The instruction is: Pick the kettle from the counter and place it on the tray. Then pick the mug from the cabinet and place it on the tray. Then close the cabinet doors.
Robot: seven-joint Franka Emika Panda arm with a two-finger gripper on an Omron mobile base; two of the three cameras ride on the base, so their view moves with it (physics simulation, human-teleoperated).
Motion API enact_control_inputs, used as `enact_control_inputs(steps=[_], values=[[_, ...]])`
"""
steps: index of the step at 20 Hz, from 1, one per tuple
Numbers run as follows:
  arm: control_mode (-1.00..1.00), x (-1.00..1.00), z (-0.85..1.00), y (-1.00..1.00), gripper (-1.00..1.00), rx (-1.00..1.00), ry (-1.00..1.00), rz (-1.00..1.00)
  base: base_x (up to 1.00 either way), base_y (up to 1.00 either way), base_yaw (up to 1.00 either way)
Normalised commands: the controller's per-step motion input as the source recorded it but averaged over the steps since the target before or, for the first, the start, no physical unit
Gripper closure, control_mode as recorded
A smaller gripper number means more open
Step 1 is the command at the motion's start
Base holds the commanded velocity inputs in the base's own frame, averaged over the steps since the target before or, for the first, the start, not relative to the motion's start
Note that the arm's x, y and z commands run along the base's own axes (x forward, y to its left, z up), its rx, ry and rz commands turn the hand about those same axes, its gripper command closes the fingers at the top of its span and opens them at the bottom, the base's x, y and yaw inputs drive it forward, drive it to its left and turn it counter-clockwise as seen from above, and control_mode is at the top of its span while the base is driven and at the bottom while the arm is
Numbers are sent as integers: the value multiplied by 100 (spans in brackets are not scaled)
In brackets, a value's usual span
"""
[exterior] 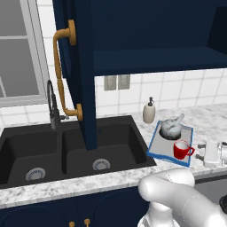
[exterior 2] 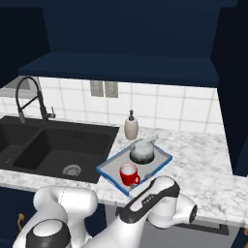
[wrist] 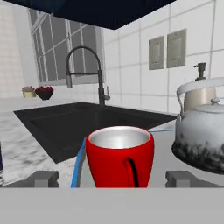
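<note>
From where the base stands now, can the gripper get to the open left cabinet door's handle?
Probably yes. The gripper sits open, low by the mug on the tray. The brass handle hangs over the sink, with nothing between.

The kettle (wrist: 204,131) is cut off by the hand view's right edge; the soap dispenser (wrist: 199,94) is mostly hidden behind it.

**Surfaces as I see them**

I read the mug (wrist: 119,155) as glossy red outside, pale and shiny inside. Right of it, the kettle (wrist: 202,138) looks like dull mottled silvery metal. The counter (exterior: 111,179) has speckled marble patterning, the sink (exterior: 71,148) is matt black, and the cabinet door (exterior: 86,75) carries a brassy handle (exterior: 62,71).
</note>
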Motion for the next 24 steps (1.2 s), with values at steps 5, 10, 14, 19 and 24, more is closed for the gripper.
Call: enact_control_inputs(steps=[5,10,14,19,24], values=[[-100,-49,76,-12,-100,3,-8,-3,0,0,0],[-100,-6,12,-4,-100,2,1,-1,0,0,0],[-100,-14,37,-2,-100,0,0,-3,0,0,0],[-100,-15,44,-4,-100,0,0,-6,0,0,0],[-100,-2,18,-1,-100,0,1,-2,0,0,0]])
